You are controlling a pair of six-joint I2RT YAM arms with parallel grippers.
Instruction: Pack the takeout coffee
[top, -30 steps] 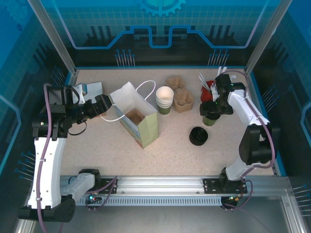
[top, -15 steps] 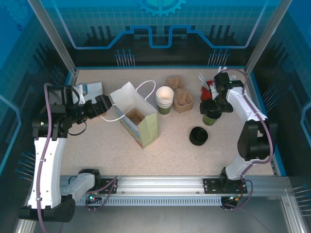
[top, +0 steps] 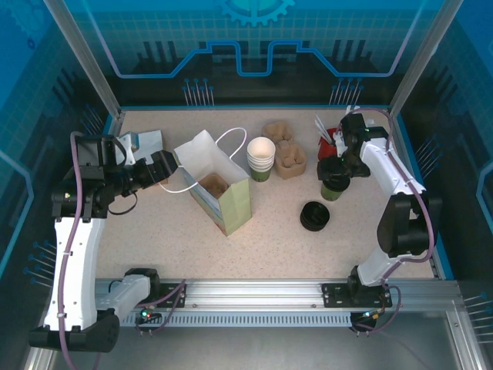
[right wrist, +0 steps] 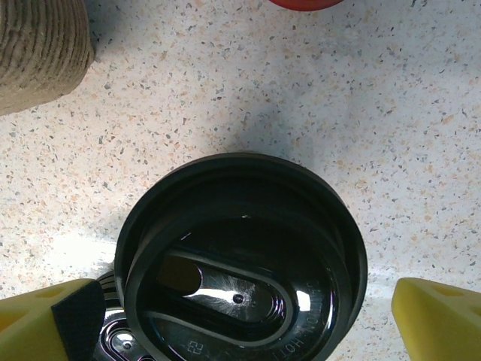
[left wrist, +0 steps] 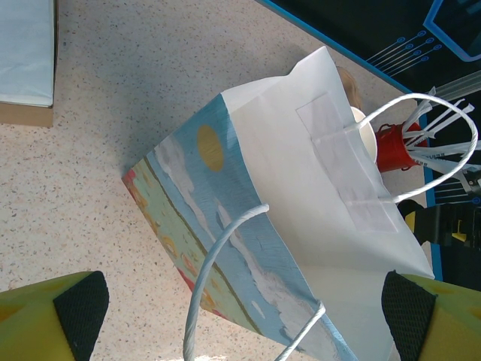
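Overhead and close left-wrist views share bag (top: 231, 204)

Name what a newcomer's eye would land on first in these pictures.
The pastel paper bag with white loop handles stands open left of centre, the open left gripper beside it. At the right, the open right gripper hangs over the takeout coffee, jaws either side of its glossy black lid. Between them sit a stack of cream-rimmed cups and a stack of black lids.

The coffee lid (right wrist: 242, 289) bears raised lettering near its lower edge, upside down, apparently "HOT"; the rest is too faint to read.
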